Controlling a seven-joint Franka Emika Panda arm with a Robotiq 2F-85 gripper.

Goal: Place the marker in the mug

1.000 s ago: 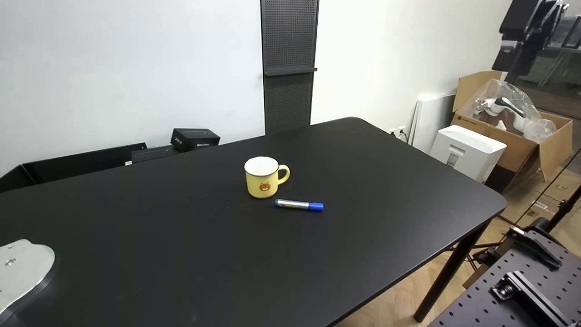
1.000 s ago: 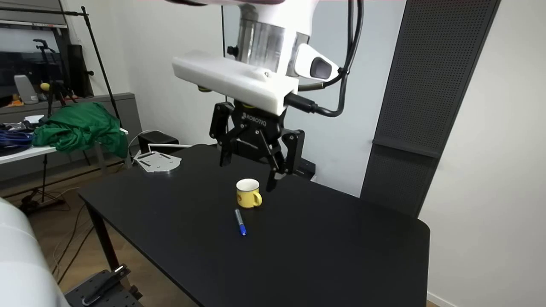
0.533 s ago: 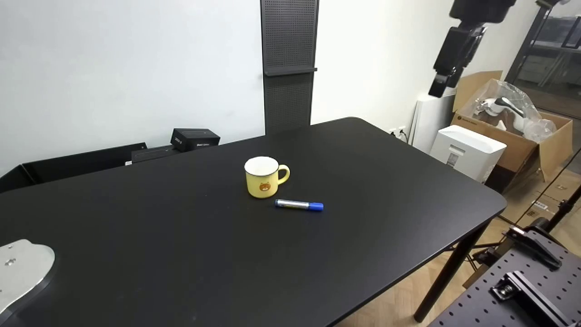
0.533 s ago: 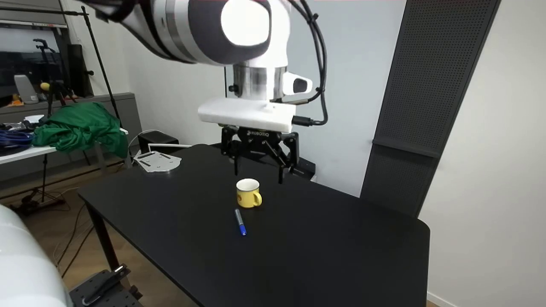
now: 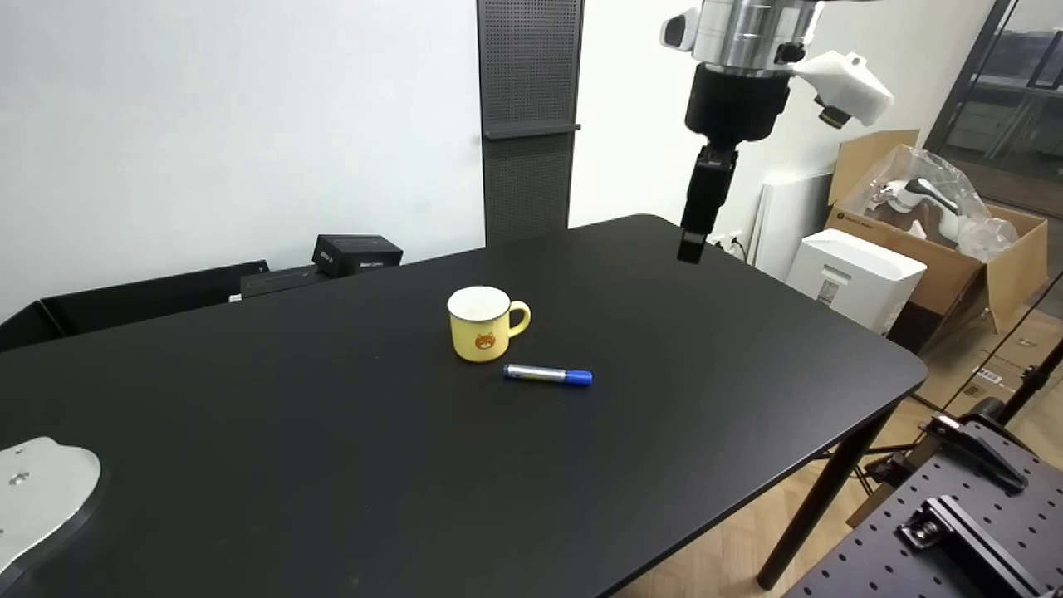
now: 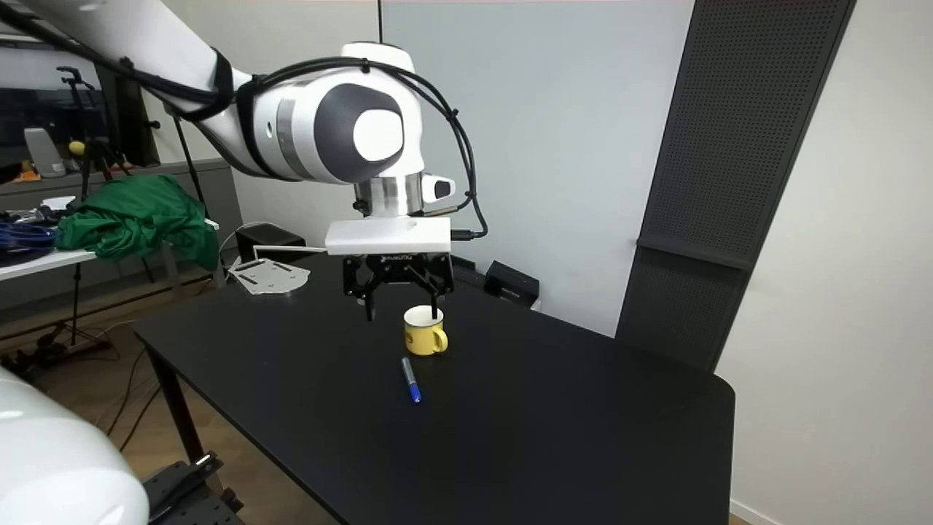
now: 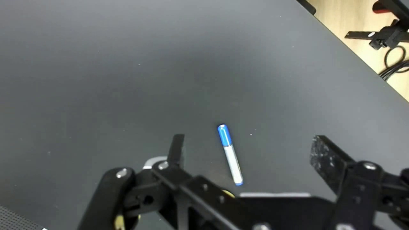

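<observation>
Beside the bear-face mug [image 5: 479,330] lies a blue-capped marker [image 5: 548,375]; well apart, a metal plate [image 5: 48,490]. Above mug level, the Robotiq gripper [image 6: 402,318] stands wide.

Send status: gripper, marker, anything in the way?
Gripper open above table, holding nothing. Marker lying on table. Mug upright near marker's barrel end, might crowd the grasp.

2 oblique exterior views, 1 closer wrist view facing down — all share the marker [image 7: 231,155].
</observation>
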